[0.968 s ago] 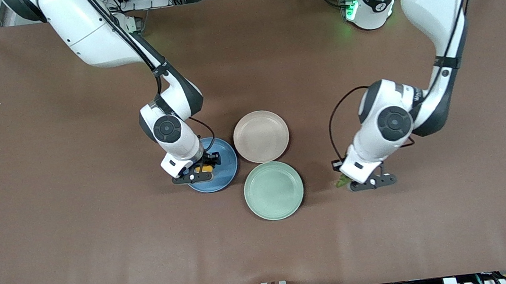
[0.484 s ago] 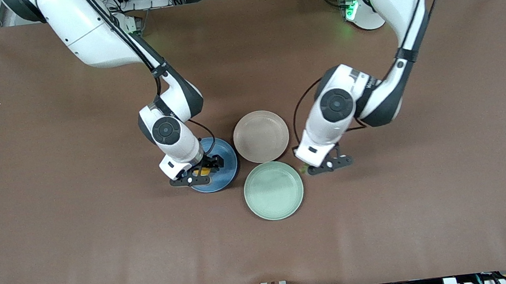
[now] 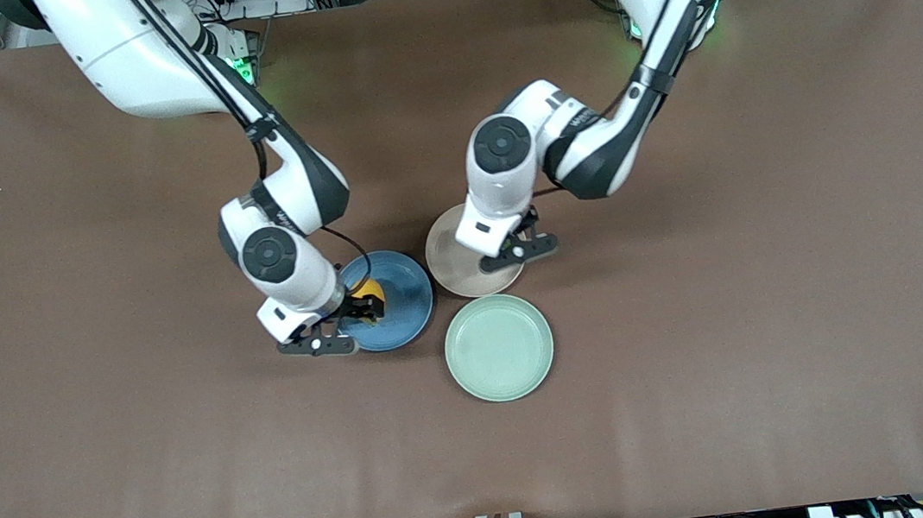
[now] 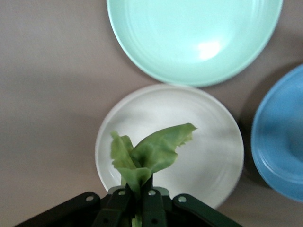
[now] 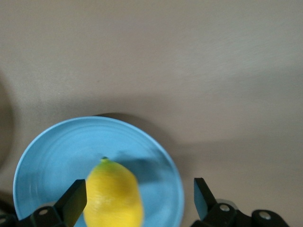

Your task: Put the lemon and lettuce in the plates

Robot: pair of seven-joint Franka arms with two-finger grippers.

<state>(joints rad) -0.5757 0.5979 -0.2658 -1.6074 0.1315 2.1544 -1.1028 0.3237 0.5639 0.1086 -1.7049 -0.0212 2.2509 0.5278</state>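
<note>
The yellow lemon (image 5: 113, 195) lies in the blue plate (image 3: 401, 301), toward that plate's edge on the right arm's side. My right gripper (image 5: 138, 203) hangs just over it, open, its fingers (image 5: 73, 203) standing apart on either side of the fruit without pressing it. My left gripper (image 4: 140, 191) is shut on the stem end of the green lettuce (image 4: 154, 149). It holds the leaf in the air over the beige-pink plate (image 3: 449, 265). In the front view the left hand hides the lettuce.
A pale mint-green plate (image 3: 499, 348) sits nearer the front camera than the other two plates, almost touching them. The blue plate (image 4: 281, 151) and beige plate (image 4: 208, 151) lie side by side. Brown table cloth (image 3: 736, 306) spreads all around.
The left arm has swung from the table's left-arm end to over the beige plate, carrying the lettuce. The right gripper has opened, let go of the lemon and risen above the blue plate.
</note>
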